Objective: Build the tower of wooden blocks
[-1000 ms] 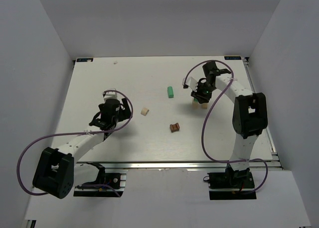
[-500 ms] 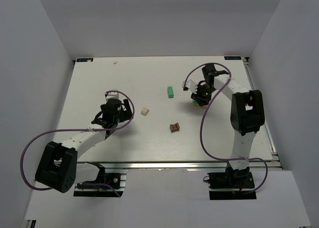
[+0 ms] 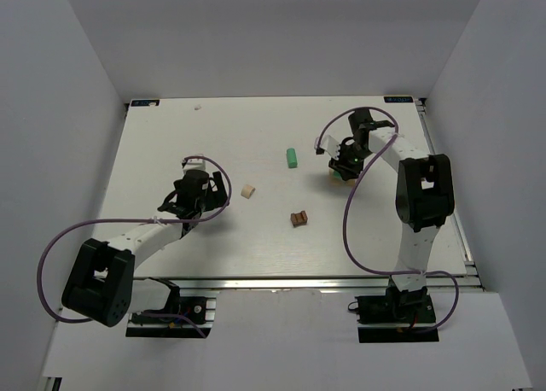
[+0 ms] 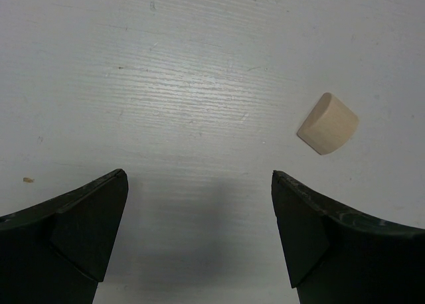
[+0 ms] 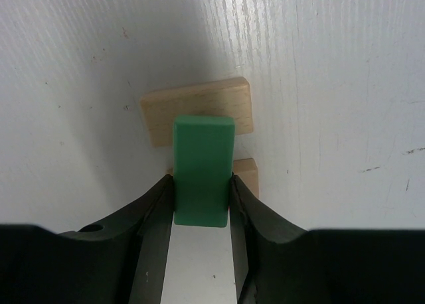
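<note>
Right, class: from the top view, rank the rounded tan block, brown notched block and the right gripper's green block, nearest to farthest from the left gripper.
1. Rounded tan block, just to its right.
2. Dark brown notched block, mid-table.
3. Held green block, far right.

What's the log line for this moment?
left gripper: open, near rounded tan block | right gripper: shut on green block over two tan blocks | loose: second green block, brown block

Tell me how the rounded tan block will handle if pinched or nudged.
The rounded tan block looks like solid wood, so probably stiff and light. Its one curved face may let it rock or squirt out of a pinch; flat sides seem safer. Lying loose on the smooth table, a nudge would likely slide it.
</note>
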